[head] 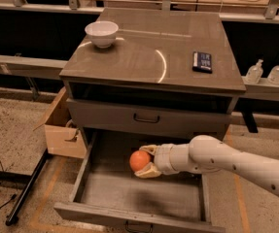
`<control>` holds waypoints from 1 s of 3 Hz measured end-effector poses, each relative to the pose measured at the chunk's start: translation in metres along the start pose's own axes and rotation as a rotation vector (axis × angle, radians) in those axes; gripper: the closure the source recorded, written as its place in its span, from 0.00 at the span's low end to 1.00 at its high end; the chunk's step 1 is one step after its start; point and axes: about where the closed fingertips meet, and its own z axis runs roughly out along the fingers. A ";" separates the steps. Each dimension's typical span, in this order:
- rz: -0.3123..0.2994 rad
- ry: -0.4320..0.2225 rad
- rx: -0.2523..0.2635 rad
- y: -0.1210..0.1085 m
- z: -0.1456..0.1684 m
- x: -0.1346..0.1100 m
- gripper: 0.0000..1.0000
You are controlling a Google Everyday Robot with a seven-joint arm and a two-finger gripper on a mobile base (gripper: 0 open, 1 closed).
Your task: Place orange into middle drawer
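Gripper (pixel 147 160) at lower centre: fingers (pixel 148 172) pinched orange (pixel 139 160) across its girth above middle drawer (pixel 119 192); fruit likely firm, light, roll-prone.

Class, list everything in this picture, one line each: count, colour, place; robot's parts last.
cabinet: one, grey, centre
drawer front: one, grey, shut, upper
middle drawer: one, grey, open, below that front
orange: one, orange, held over that drawer
bowl: one, white, cabinet top, left
flat object: one, black, cabinet top, right
bottles: two, clear, shelf far right
cardboard box: one, brown, floor, left
gripper: one, pale, over the drawer, shut on the orange
arm: one, white, from right
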 end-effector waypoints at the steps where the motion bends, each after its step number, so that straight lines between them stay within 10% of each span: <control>1: 0.048 0.005 -0.022 0.009 0.032 0.031 1.00; 3: 0.130 0.016 -0.083 0.033 0.077 0.078 1.00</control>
